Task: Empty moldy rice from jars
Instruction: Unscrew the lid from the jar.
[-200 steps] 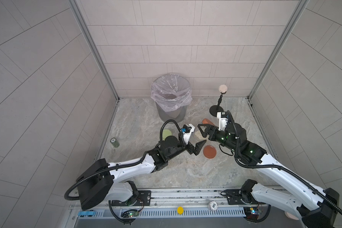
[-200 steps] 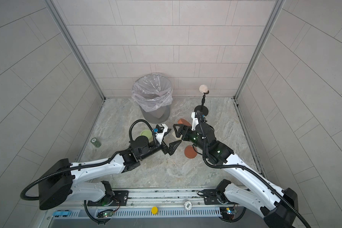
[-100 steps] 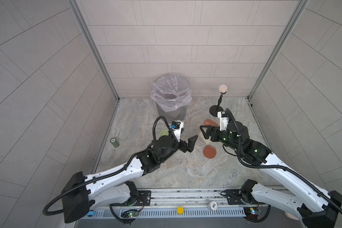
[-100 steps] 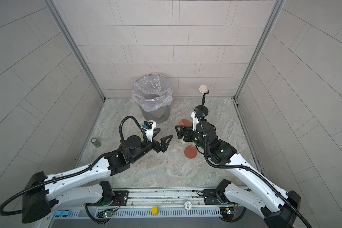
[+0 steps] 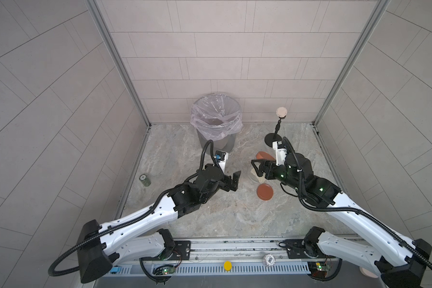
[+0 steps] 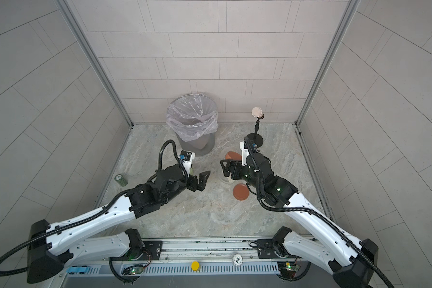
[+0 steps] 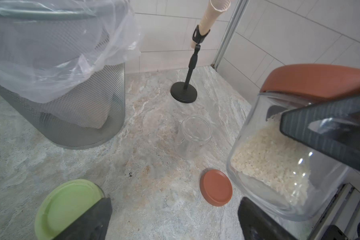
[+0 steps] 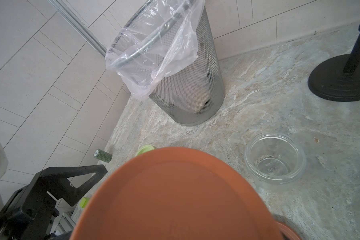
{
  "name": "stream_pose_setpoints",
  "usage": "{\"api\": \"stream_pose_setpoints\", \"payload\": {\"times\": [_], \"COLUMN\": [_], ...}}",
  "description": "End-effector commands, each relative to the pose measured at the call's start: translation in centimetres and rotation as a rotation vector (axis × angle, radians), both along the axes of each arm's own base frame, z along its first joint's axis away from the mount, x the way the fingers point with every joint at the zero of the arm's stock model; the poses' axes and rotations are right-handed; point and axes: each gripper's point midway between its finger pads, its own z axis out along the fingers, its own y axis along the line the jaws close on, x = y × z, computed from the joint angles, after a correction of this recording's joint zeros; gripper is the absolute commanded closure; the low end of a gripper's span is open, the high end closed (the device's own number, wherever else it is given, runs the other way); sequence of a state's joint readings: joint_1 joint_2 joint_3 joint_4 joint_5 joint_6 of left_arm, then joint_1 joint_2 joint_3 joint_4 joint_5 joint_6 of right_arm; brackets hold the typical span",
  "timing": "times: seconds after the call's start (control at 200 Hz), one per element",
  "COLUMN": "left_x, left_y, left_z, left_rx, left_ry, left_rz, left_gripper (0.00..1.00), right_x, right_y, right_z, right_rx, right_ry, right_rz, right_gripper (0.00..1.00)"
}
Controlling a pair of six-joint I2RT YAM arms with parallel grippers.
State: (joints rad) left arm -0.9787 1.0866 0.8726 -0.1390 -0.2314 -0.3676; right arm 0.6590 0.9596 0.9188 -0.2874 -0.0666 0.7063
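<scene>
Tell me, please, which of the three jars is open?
The empty jar standing on the table by the loose rust-red lid; the rice-filled jar in the right gripper is capped red, the third jar is capped green.

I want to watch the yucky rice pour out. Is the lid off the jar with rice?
No, the rice jar has its rust-red lid on top.

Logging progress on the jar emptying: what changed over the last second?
The left end effector, open and empty, drew back from the red-lidded jar toward its own side. The right end effector kept hold of that jar, barely shifting. The bin and loose red lid stayed put.
</scene>
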Motion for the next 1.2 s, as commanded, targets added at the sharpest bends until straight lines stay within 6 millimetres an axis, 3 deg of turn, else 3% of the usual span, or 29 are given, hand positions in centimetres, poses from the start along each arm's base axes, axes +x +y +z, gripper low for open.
{"api": "stream_pose_setpoints", "payload": {"times": [0.0, 0.065, 0.19, 0.42, 0.615, 0.801, 1.061, 1.196], "left_x": [-1.1, -1.2, -0.2, -0.8, -2.2, -4.2, -4.5, -4.2], "left_y": [-0.5, -0.5, 2.6, 4.8, 2.2, -1.1, -4.7, -5.5], "left_z": [-0.5, -0.5, -0.2, 1.1, 1.0, 2.1, 0.2, 0.7], "left_rx": [0.034, 0.003, -0.001, -0.09, -0.048, -0.146, -0.082, -0.079], "left_ry": [0.012, -0.02, -0.069, -0.184, -0.226, -0.3, -0.283, -0.358], "left_rz": [-0.079, -0.082, 0.06, 0.094, -0.099, -0.294, -0.437, -0.443], "left_gripper": [0.0, 0.0, 0.0, 0.0, 0.0, 0.0, 0.0, 0.0], "right_x": [0.3, 0.2, 0.2, 0.0, 0.3, 0.6, 0.4, -0.1], "right_y": [1.0, 1.2, 1.3, 3.0, 4.0, 4.6, 5.3, 5.9], "right_z": [3.8, 3.9, 3.8, 4.0, 4.4, 4.8, 5.9, 6.1], "right_rx": [0.078, 0.069, 0.038, 0.048, 0.038, 0.01, 0.044, 0.073], "right_ry": [-0.109, -0.112, -0.112, -0.123, -0.16, -0.22, -0.252, -0.264], "right_rz": [0.03, 0.045, 0.063, 0.146, 0.173, 0.18, 0.21, 0.24], "right_gripper": [0.56, 0.56, 0.55, 0.56, 0.58, 0.58, 0.58, 0.58]}}
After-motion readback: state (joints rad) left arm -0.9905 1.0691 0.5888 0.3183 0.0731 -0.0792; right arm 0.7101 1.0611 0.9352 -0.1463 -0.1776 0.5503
